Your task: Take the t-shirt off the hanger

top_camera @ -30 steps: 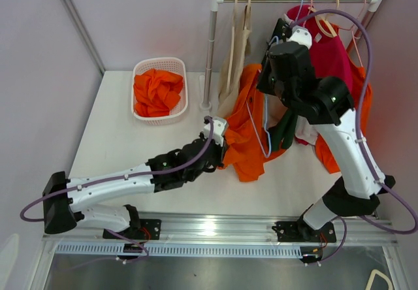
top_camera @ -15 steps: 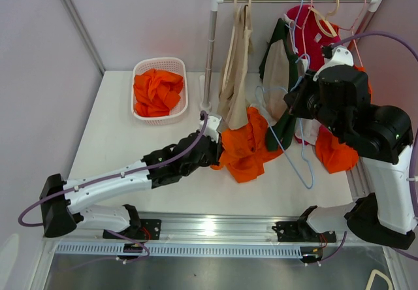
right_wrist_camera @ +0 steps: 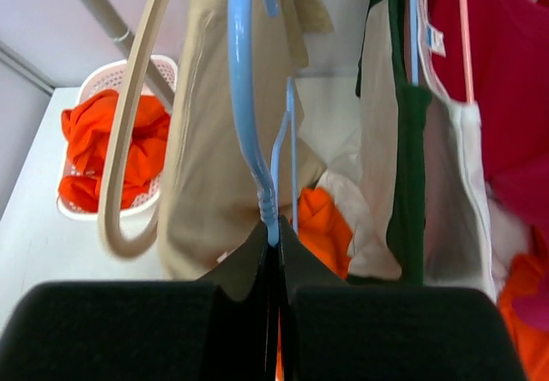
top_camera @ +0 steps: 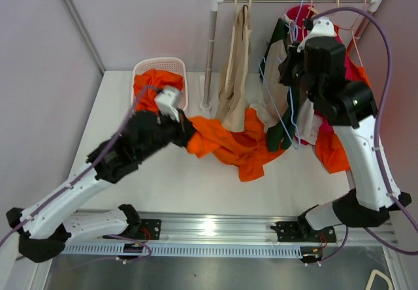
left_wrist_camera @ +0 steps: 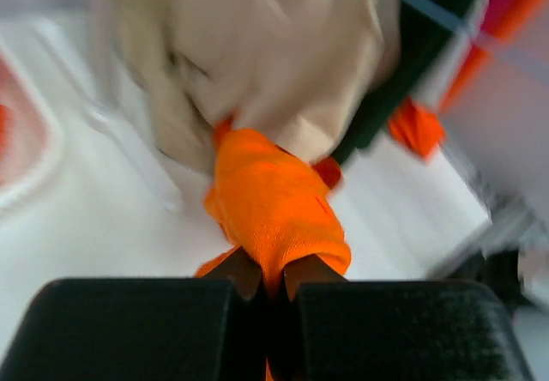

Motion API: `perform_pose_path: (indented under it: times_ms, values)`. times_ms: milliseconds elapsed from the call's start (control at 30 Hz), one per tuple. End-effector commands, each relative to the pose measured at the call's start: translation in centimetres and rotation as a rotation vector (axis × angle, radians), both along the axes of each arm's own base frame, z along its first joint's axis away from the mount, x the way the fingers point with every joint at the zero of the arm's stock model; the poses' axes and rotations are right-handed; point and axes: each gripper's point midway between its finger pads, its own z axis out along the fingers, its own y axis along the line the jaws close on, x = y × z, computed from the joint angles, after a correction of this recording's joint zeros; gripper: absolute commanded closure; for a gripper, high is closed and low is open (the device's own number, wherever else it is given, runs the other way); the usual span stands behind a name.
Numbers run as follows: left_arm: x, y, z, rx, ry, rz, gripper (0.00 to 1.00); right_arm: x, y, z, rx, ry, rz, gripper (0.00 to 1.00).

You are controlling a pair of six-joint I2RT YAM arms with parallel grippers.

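T-shirt [top_camera: 230, 141], the orange one, lies long across the table [top_camera: 274, 185], stretching right from the left gripper [left_wrist_camera: 273, 271], which pinches its end. The right gripper [right_wrist_camera: 276, 231] pinches the blue hanger [right_wrist_camera: 243, 115], higher up, near the shirt's far end.

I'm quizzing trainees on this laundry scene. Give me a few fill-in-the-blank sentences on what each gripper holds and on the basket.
The left gripper is shut on the ___ t-shirt.
The right gripper pinches a light ___ hanger.
The basket holding orange clothes is coloured ___.
Missing words: orange; blue; white.
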Motion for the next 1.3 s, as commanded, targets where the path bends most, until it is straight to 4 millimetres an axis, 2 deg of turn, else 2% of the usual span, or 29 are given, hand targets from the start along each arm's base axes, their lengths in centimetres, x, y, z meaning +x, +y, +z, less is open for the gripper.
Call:
perform_pose_path:
  times_ms: [0, 33, 67, 100, 167, 200, 267, 300, 333, 367, 400, 433, 467, 500, 533, 567, 600, 767, 800, 833, 900, 967, 1000, 1033, 1067, 1133, 1200, 1233, 1267]
  values:
    - [1.8, 3.6, 6.6, -0.072, -0.068, 0.038, 0.99, 2.9, 1.7, 3.1, 0.044, -0.117, 0.112, 1.00]
    - [2.3, 4.1, 7.6, -0.077, -0.083, 0.053, 0.99, 3.3, 1.7, 3.9, 0.051, -0.136, 0.120, 1.00]
    - [2.8, 4.6, 7.7, -0.060, -0.076, 0.072, 0.99, 4.4, 2.0, 3.6, 0.041, -0.135, 0.120, 1.00]
    - [3.7, 5.3, 10.9, -0.084, -0.123, 0.099, 0.99, 4.9, 2.2, 3.7, 0.034, -0.141, 0.125, 1.00]
    - [4.4, 5.5, 12.3, -0.087, -0.139, 0.094, 0.99, 5.8, 2.3, 4.6, 0.029, -0.171, 0.139, 1.00]
    - [4.5, 6.6, 15.7, -0.124, -0.205, 0.118, 0.99, 6.8, 2.7, 4.1, 0.020, -0.161, 0.144, 1.00]
    - [6.3, 6.0, 16.4, -0.126, -0.206, 0.113, 0.99, 7.7, 2.8, 4.8, 0.016, -0.199, 0.153, 1.00]
    - [6.7, 6.8, 19.6, -0.167, -0.278, 0.137, 0.99, 8.3, 2.8, 4.6, 0.013, -0.203, 0.150, 1.00]
    - [8.5, 6.0, 19.4, -0.164, -0.272, 0.141, 0.99, 8.6, 2.8, 4.7, 0.014, -0.210, 0.147, 1.00]
    - [9.4, 5.5, 19.8, -0.170, -0.280, 0.124, 0.99, 9.1, 2.6, 5.1, 0.013, -0.232, 0.147, 1.00]
    - [9.6, 6.2, 23.1, -0.214, -0.345, 0.134, 0.99, 9.7, 2.5, 4.9, 0.012, -0.233, 0.141, 1.00]
    - [10.5, 5.9, 23.6, -0.223, -0.349, 0.134, 0.99, 10.1, 2.4, 4.9, 0.012, -0.236, 0.134, 1.00]
    - [13.2, 4.9, 22.5, -0.217, -0.306, 0.124, 0.99, 10.2, 2.4, 5.3, 0.020, -0.245, 0.142, 1.00]
    - [12.5, 5.3, 26.3, -0.268, -0.386, 0.116, 0.99, 11.2, 2.1, 4.8, 0.018, -0.234, 0.132, 1.00]
    - [13.3, 5.0, 26.6, -0.279, -0.385, 0.109, 0.99, 11.5, 2.0, 4.7, 0.017, -0.231, 0.130, 1.00]
    - [15.4, 4.3, 25.8, -0.282, -0.359, 0.110, 0.99, 11.9, 1.9, 4.7, 0.013, -0.232, 0.128, 1.00]
    - [14.6, 5.1, 28.9, -0.320, -0.435, 0.107, 0.99, 12.1, 1.4, 5.2, 0.014, -0.244, 0.119, 1.00]
    - [17.1, 8.2, 32.3, -0.399, -0.550, 0.189, 0.99, 14.3, 1.1, 5.1, 0.013, -0.268, 0.113, 1.00]
    - [18.3, 9.8, 32.0, -0.399, -0.553, 0.235, 0.99, 14.7, 1.0, 5.1, 0.013, -0.271, 0.111, 1.00]
    - [18.5, 10.7, 32.6, -0.413, -0.580, 0.259, 0.99, 14.8, 0.9, 5.7, 0.018, -0.290, 0.108, 1.00]
    - [19.6, 13.0, 33.6, -0.444, -0.654, 0.314, 0.99, 15.7, 1.1, 5.2, 0.016, -0.289, 0.114, 1.00]
    - [20.9, 14.3, 34.2, -0.469, -0.684, 0.341, 0.99, 16.3, 1.5, 5.3, 0.017, -0.308, 0.123, 1.00]
    - [20.0, 15.7, 36.6, -0.493, -0.763, 0.358, 0.99, 16.7, 1.6, 5.0, 0.016, -0.308, 0.124, 1.00]
    - [22.2, 16.1, 35.8, -0.496, -0.755, 0.372, 0.99, 17.1, 1.7, 5.2, 0.019, -0.320, 0.123, 1.00]
    - [22.8, 16.7, 36.1, -0.520, -0.762, 0.377, 0.99, 17.3, 1.7, 5.4, 0.021, -0.330, 0.123, 1.00]
    - [22.4, 18.5, 38.4, -0.562, -0.872, 0.386, 0.99, 18.2, 2.0, 5.1, 0.022, -0.340, 0.123, 1.00]
    - [24.5, 19.6, 37.6, -0.589, -0.872, 0.419, 0.99, 18.8, 2.0, 5.2, 0.027, -0.350, 0.117, 1.00]
    - [25.1, 21.1, 37.5, -0.583, -0.893, 0.452, 0.99, 19.5, 2.2, 4.6, 0.024, -0.345, 0.116, 1.00]
    - [27.0, 21.6, 36.3, -0.583, -0.872, 0.472, 0.99, 19.9, 2.3, 4.4, 0.027, -0.345, 0.116, 1.00]
